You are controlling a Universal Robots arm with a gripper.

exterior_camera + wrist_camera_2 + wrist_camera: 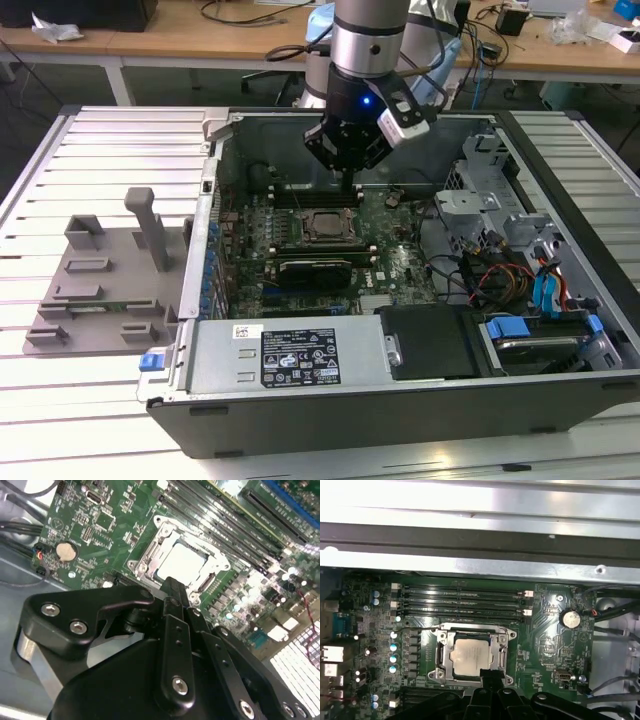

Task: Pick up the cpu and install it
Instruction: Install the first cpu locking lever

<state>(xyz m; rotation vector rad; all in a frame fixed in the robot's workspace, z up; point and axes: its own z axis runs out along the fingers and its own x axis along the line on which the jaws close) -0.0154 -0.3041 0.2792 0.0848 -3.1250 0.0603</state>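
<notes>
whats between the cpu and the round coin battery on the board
In the first wrist view, between the cpu and the coin battery lie the socket frame's side and green board with small components.

the cpu lies in the socket frame on the motherboard, inside the computer case. the tool hangs above it. the fixture tray sits on the table, at the exterior view's left of the case.

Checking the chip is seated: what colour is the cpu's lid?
Silvery-grey; the cpu shows best in the first wrist view.
</notes>
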